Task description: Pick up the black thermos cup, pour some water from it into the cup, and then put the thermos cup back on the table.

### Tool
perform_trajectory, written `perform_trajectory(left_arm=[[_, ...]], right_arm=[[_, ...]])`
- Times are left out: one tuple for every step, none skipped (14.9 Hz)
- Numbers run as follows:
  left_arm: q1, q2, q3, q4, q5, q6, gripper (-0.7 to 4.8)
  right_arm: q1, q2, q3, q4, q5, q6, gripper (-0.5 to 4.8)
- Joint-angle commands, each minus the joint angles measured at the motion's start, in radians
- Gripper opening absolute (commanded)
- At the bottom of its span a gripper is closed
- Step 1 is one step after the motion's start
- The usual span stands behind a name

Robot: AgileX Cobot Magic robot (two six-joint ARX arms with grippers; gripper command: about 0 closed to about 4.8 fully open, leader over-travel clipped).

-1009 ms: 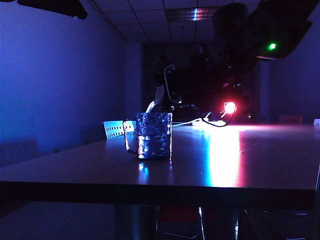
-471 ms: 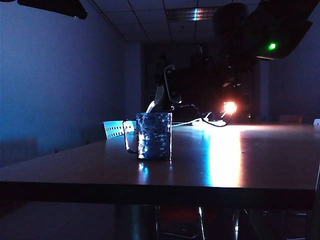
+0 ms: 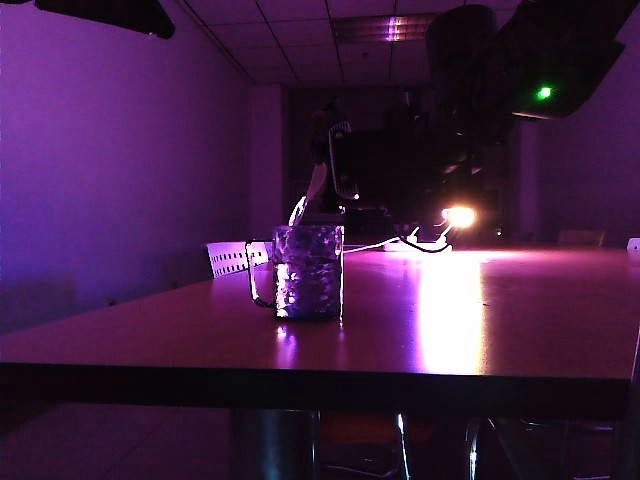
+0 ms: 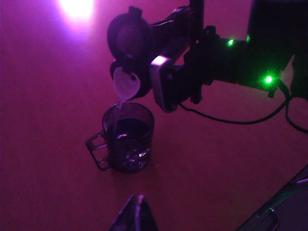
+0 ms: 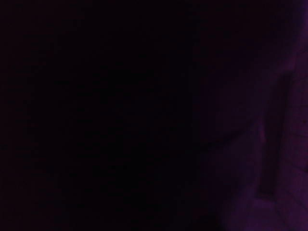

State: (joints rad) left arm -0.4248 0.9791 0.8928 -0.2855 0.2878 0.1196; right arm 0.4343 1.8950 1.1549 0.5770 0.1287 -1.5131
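Observation:
The black thermos cup (image 4: pixel 129 45) hangs tilted above the cup (image 4: pixel 129 139), its flip lid open. A thin stream of water falls from its spout into the cup. My right gripper (image 4: pixel 154 62) is shut on the thermos body, its arm stretching away with green lights. The cup, a clear dimpled glass mug with a side handle, stands on the table (image 4: pixel 216 168) and also shows in the exterior view (image 3: pixel 308 272). My left gripper (image 4: pixel 138 199) hovers nearby, clear of the cup, tips together and holding nothing. The right wrist view is almost black.
The room is dark and lit purple. A white perforated strip (image 3: pixel 235 257) lies behind the mug. A bright lamp (image 3: pixel 460 215) glares off the table (image 3: pixel 480 320). A black cable (image 4: pixel 231 118) hangs under the right arm. The table's front edge (image 3: pixel 320 385) is near the camera.
The room light has gone from blue to purple. The mug, the thermos and both arms stay where they were.

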Motion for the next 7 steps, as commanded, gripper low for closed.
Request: perform_trajectory(left_arm=[[0.0,-0.002,0.003,0.011,0.007,0.003,-0.06],[0.0,-0.002,0.003,0.011,0.005,0.004,-0.06],[0.0,-0.002,0.003,0.011,0.005,0.004,-0.05],[0.0,-0.002,0.003,0.011,0.005,0.004,-0.06],[0.0,-0.002,0.003,0.012,0.005,0.004,-0.05],[0.0,-0.002,0.003,0.012,0.005,0.004,-0.06],[0.0,-0.002,0.003,0.012,0.005,0.004,-0.05]], right_arm=[[0.001,-0.016,0.014,0.048,0.0,0.052,0.76],[0.001,-0.016,0.014,0.048,0.0,0.053,0.76],[0.001,-0.016,0.014,0.048,0.0,0.057,0.76],[0.001,-0.016,0.014,0.048,0.0,0.073,0.76],[0.001,-0.016,0.014,0.048,0.001,0.077,0.76],[0.001,-0.016,0.014,0.048,0.0,0.082,0.76],[0.001,-0.016,0.014,0.049,0.001,0.118,0.76]])
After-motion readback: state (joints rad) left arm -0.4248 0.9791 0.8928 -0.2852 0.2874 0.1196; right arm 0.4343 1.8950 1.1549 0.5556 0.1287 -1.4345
